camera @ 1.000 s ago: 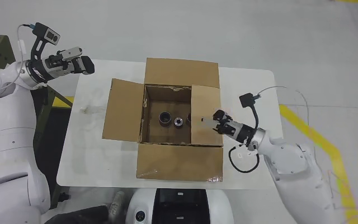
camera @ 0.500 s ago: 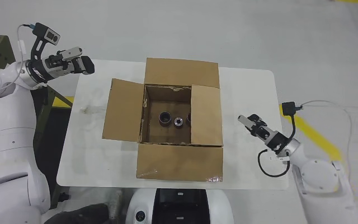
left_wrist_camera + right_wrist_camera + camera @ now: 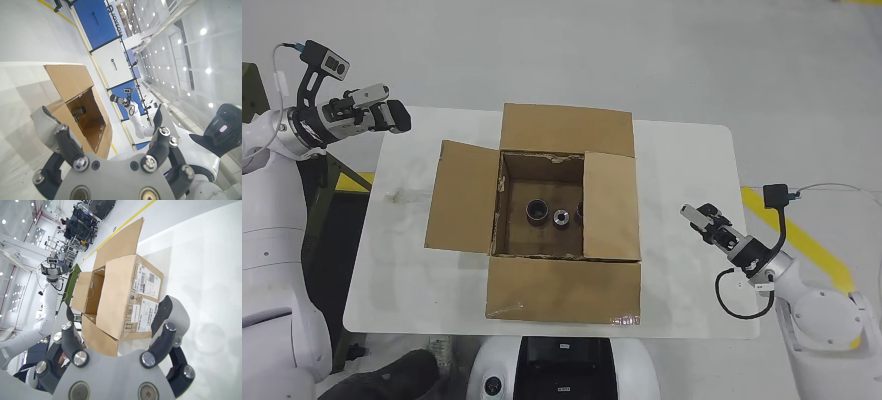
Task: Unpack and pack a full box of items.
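A brown cardboard box [image 3: 564,288] sits in the middle of the white surface [image 3: 692,160] with its top open. The far flap, the left flap and the near flap lie folded out flat. The right flap [image 3: 611,205] leans in over the right part of the opening. Down at the bottom of the box there are small dark round parts. One is a dark ring [image 3: 537,211]. Just beside it is a smaller round part [image 3: 561,217] with a shiny middle. A third one peeks out from under the right flap, and it is too hidden to tell what it is. The outer side of the box has white stickers [image 3: 145,281] on it. The left pincer [image 3: 385,108] hangs by the far left corner of the surface, well apart from the box. Its two fingers are spread wide and there is nothing between them. The right pincer [image 3: 695,213] is above the right side of the surface. It points at the box but does not touch it. Its fingers are spread wide too, and it holds nothing.
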